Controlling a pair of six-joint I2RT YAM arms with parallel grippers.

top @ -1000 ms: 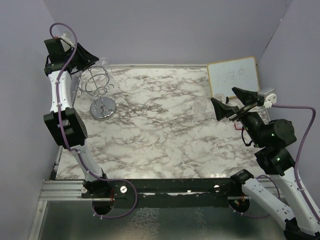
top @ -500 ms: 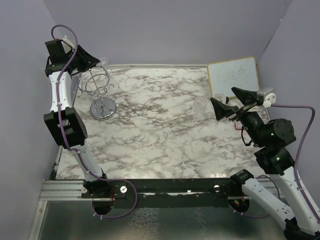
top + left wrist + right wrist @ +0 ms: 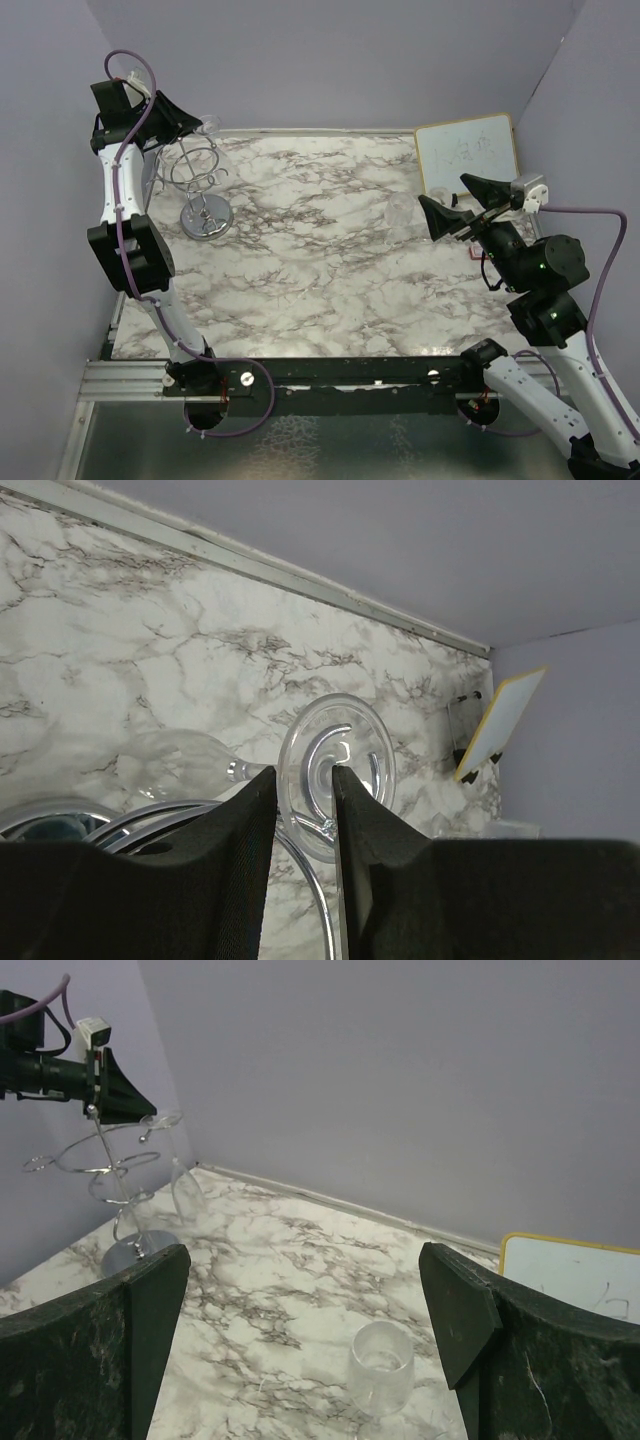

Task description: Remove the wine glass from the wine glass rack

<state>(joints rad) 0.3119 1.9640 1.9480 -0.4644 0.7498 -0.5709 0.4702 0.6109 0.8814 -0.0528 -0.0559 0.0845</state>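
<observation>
- Marble table [image 3: 320, 290]: the chrome wine glass rack [image 3: 205, 217] stands at its far-left corner; a whiteboard [image 3: 467, 150] leans at far right.
- Right gripper [image 3: 305, 1252]: raised over the right side of the table, jaws spread wide, empty.
- Left gripper [image 3: 303, 773]: raised at the rack's top, fingers drawn narrow just in front of the glass's round foot; whether they pinch anything cannot be told.
- Wine glass [image 3: 350, 730]: hanging bowl-down from the rack's looping arms.
- Second wine glass [image 3: 381, 1365]: upright on the marble below the right gripper.
</observation>
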